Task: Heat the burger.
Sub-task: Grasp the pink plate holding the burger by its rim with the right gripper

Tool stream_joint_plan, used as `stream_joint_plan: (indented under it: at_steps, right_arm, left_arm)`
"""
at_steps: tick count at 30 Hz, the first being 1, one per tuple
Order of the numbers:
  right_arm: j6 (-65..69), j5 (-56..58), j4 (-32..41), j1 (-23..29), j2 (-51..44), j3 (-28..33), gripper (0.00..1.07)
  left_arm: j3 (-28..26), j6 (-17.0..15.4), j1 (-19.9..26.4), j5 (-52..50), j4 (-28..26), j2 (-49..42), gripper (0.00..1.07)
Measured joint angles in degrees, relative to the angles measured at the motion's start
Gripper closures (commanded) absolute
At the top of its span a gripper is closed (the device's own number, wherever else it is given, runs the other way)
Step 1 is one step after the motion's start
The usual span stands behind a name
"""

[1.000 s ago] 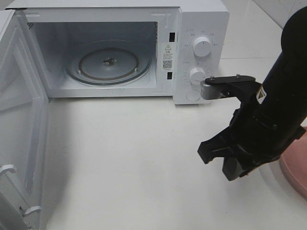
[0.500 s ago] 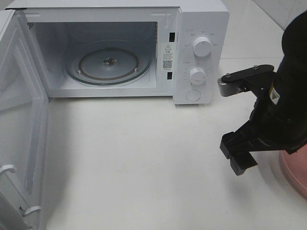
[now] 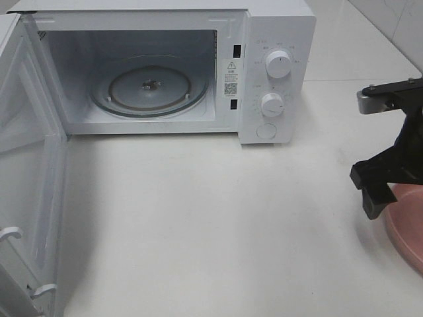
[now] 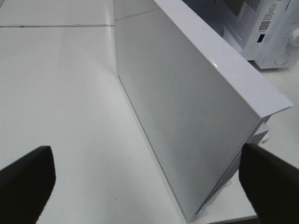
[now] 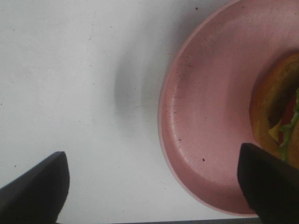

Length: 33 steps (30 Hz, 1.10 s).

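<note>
Viewing from the high camera: white microwave [image 3: 277, 26] at the back of the white table [image 3: 198, 224], door [image 3: 26, 165] swung fully open on the left arm's side. The cavity holds only the glass turntable [image 3: 149, 86]. 2 knobs on the control panel, upper knob [image 3: 277, 64] above lower knob [image 3: 271, 104].

Right gripper [image 5: 152, 150]: fingers spread wide, nothing clamped between them. In the high view it hangs at the far right edge, well apart from the microwave and over the far rim of the pink plate [image 5: 205, 116].

Burger [image 5: 275, 112]: sits on the pink plate, on the table to the right of the microwave. It shows only in the right wrist view, cut off by the frame edge, with brown bun and green lettuce visible. 1 finger [image 5: 268, 182] of the right gripper hangs over the plate close to the burger; contact cannot be told.

Left gripper [image 4: 147, 147]: fingers also spread wide, holding nothing. Its camera faces the outer side of the open door, with the table below.
</note>
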Motion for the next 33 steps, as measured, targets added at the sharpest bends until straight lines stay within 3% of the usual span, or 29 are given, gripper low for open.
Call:
stream_joint_plan:
  at_steps: [25, 33]
  right_arm:
    - [-5.7, -8.8, 1.1, -9.2, 9.9, 0.0, 0.18]
    - [-6.1, -10.1, 2.3, -9.7, 12.8, -0.1, 0.20]
  left_arm:
    - [0.0, 0.0, 0.0, 0.0, 0.0, 0.0, 0.06]
    - [0.0, 0.0, 0.0, 0.0, 0.0, 0.0, 0.06]
